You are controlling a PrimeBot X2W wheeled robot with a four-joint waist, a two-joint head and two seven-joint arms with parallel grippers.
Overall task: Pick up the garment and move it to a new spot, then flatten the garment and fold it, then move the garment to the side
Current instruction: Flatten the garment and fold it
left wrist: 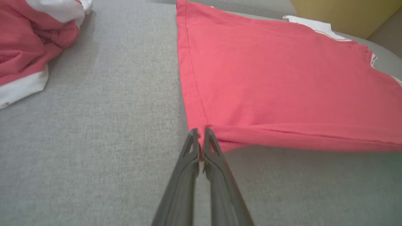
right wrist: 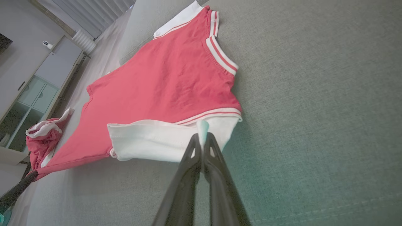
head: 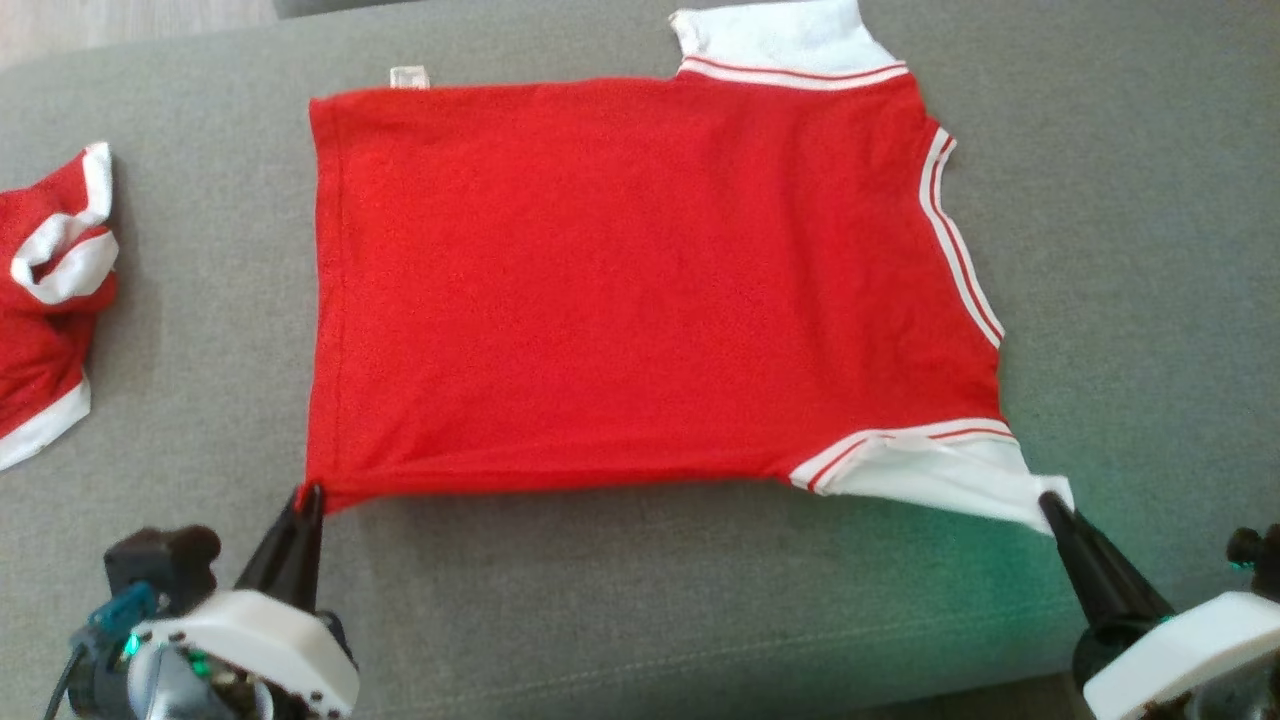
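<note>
Holding one garment (head: 640,280): left gripper (head: 312,492), right gripper (head: 1048,500); second garment (head: 50,300) aside.

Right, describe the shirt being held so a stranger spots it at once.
On the grey fabric surface, look to the middle: a red shirt with white sleeves, spread flat. Unlike the crumpled red-and-white garment at its left, its near corners are pinched by the left hand and right hand.
</note>
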